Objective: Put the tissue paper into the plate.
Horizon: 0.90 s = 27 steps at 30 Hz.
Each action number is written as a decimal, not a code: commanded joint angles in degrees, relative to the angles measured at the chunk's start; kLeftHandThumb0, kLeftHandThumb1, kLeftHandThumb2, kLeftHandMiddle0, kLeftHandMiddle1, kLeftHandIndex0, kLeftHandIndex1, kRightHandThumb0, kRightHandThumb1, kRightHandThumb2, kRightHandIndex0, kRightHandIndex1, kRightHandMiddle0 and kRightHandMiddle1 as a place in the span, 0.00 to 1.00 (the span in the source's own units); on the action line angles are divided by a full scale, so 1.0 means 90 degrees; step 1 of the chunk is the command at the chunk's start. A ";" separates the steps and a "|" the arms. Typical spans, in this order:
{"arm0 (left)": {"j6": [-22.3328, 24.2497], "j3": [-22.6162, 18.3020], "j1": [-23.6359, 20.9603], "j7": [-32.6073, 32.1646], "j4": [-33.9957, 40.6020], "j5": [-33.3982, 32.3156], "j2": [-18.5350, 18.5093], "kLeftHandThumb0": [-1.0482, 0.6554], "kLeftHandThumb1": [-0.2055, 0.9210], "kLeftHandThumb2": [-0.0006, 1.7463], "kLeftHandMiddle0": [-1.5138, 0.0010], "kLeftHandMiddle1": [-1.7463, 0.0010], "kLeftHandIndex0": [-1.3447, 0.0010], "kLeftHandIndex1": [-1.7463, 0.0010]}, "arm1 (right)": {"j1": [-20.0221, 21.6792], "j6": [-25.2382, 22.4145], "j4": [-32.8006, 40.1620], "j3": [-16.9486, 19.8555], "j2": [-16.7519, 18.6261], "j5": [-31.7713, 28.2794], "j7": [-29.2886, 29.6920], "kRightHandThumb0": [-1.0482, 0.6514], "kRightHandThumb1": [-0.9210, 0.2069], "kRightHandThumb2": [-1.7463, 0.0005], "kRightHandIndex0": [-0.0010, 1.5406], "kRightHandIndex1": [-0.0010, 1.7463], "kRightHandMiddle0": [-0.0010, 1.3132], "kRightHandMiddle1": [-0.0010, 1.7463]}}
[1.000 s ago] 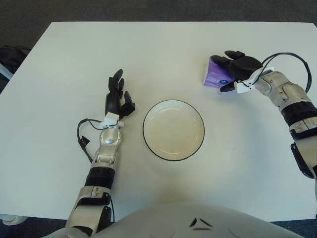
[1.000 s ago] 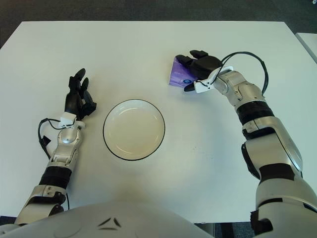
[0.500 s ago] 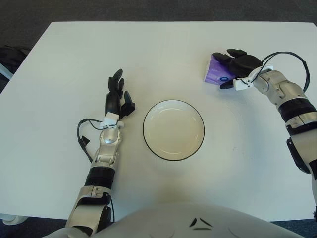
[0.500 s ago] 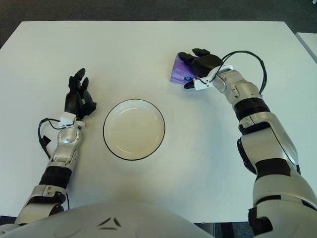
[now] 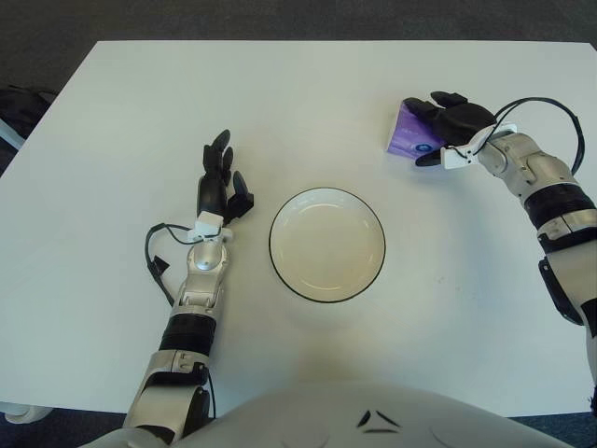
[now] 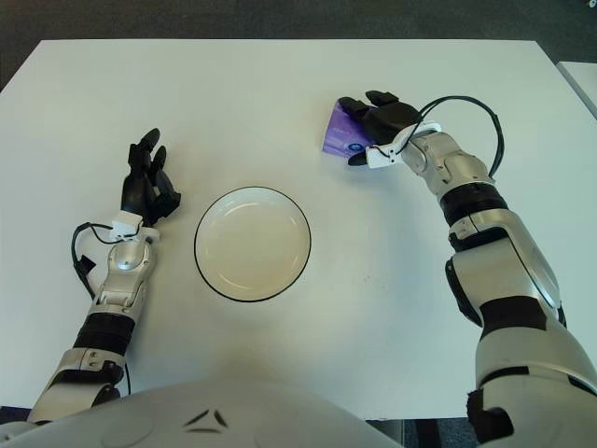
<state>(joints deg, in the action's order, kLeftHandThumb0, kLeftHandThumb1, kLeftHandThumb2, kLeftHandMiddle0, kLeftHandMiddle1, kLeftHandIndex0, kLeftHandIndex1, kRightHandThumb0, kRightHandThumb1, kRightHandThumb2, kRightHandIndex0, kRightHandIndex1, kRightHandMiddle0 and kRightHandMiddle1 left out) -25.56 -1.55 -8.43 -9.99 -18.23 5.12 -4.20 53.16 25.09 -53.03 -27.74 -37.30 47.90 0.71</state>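
Note:
A purple tissue pack (image 5: pixel 403 138) sits at the back right of the white table (image 5: pixel 308 103). My right hand (image 5: pixel 426 131) covers its right side, with the black fingers spread over the top and the thumb against its near edge, but it is not shut on the pack. The pack's right half is hidden under the palm. A white plate with a dark rim (image 5: pixel 326 245) stands empty at the table's middle, well to the near left of the pack. My left hand (image 5: pixel 220 183) shows left of the plate, fingers straight and spread, holding nothing.
The table's back edge runs along the top of the view, with dark floor (image 5: pixel 280 19) beyond. A black cable (image 5: pixel 541 105) loops from my right wrist. A dark object (image 5: pixel 19 103) shows off the table's left edge.
My right hand has shifted slightly back and to the right, and the tissue pack has shifted with it. The left hand and the plate have not moved.

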 commanded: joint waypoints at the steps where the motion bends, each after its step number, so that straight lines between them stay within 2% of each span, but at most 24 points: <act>1: 0.0251 0.0056 0.0851 0.0038 -0.0761 0.0067 0.0124 0.16 1.00 0.57 0.80 1.00 1.00 0.68 | -0.0047 -0.0001 -0.0141 0.0045 0.0039 -0.0145 -0.0024 0.00 0.00 0.74 0.00 0.00 0.00 0.00; 7: 0.0242 0.0047 0.0847 0.0020 -0.0751 0.0070 0.0128 0.17 1.00 0.57 0.79 1.00 1.00 0.68 | -0.0167 -0.0083 -0.0159 0.0165 0.0129 -0.0359 0.0114 0.00 0.00 0.74 0.01 0.01 0.00 0.00; 8: 0.0221 0.0045 0.0842 0.0013 -0.0757 0.0073 0.0130 0.17 1.00 0.57 0.79 1.00 1.00 0.68 | -0.0257 -0.0162 -0.0076 0.0197 0.0181 -0.0411 0.0125 0.00 0.00 0.75 0.05 0.01 0.00 0.09; 9: 0.0205 0.0044 0.0839 0.0008 -0.0763 0.0074 0.0131 0.17 1.00 0.57 0.79 1.00 1.00 0.68 | -0.0318 -0.0215 -0.0014 0.0216 0.0216 -0.0439 0.0125 0.00 0.00 0.77 0.11 0.03 0.00 0.22; 12: 0.0177 0.0036 0.0826 -0.0002 -0.0778 0.0072 0.0135 0.17 1.00 0.57 0.79 1.00 1.00 0.68 | -0.0404 -0.0400 0.0107 0.0219 0.0320 -0.0474 0.0003 0.02 0.01 0.81 0.21 0.07 0.00 0.41; 15: 0.0165 0.0030 0.0818 -0.0020 -0.0786 0.0078 0.0140 0.17 1.00 0.56 0.79 1.00 1.00 0.68 | -0.0485 -0.0582 0.0106 0.0173 0.0420 -0.0484 0.0009 0.10 0.04 0.92 0.26 0.51 0.01 0.78; 16: 0.0165 0.0029 0.0817 -0.0030 -0.0786 0.0085 0.0141 0.17 1.00 0.56 0.79 1.00 1.00 0.68 | -0.0539 -0.0616 -0.0003 0.0153 0.0484 -0.0481 0.0127 0.11 0.05 0.93 0.26 0.57 0.02 0.83; 19: 0.0170 0.0025 0.0815 -0.0050 -0.0781 0.0100 0.0142 0.17 1.00 0.56 0.79 0.99 1.00 0.68 | -0.0648 -0.0622 -0.0359 0.0112 0.0644 -0.0491 0.0471 0.18 0.12 0.97 0.34 0.81 0.15 0.95; 22: 0.0198 0.0019 0.0795 -0.0054 -0.0770 0.0104 0.0136 0.17 1.00 0.56 0.79 0.99 1.00 0.68 | -0.0661 -0.0530 -0.0571 0.0102 0.0740 -0.0521 0.0725 0.20 0.14 0.98 0.41 0.92 0.23 0.98; 23: 0.0208 0.0019 0.0794 -0.0055 -0.0761 0.0107 0.0135 0.17 1.00 0.56 0.79 0.99 1.00 0.68 | -0.0658 -0.0486 -0.0587 0.0106 0.0749 -0.0536 0.0788 0.20 0.14 0.98 0.48 0.95 0.29 0.99; 26: 0.0258 0.0019 0.0801 -0.0072 -0.0718 0.0127 0.0134 0.16 1.00 0.56 0.79 0.99 1.00 0.68 | -0.0809 -0.0271 -0.0616 0.0212 0.0822 -0.0714 0.1093 0.21 0.13 0.98 0.58 0.98 0.40 1.00; 27: 0.0270 0.0018 0.0803 -0.0079 -0.0707 0.0133 0.0135 0.16 1.00 0.56 0.79 0.99 1.00 0.68 | -0.0879 -0.0214 -0.0634 0.0244 0.0852 -0.0776 0.1181 0.24 0.13 0.98 0.61 0.99 0.45 1.00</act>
<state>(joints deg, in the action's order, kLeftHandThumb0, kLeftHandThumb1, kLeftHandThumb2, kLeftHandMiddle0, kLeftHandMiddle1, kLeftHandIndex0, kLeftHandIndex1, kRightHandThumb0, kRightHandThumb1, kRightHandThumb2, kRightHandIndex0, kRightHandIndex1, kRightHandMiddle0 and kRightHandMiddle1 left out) -25.40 -1.77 -8.43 -10.18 -18.29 5.16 -4.07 50.46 21.76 -56.24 -24.98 -31.05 41.52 11.06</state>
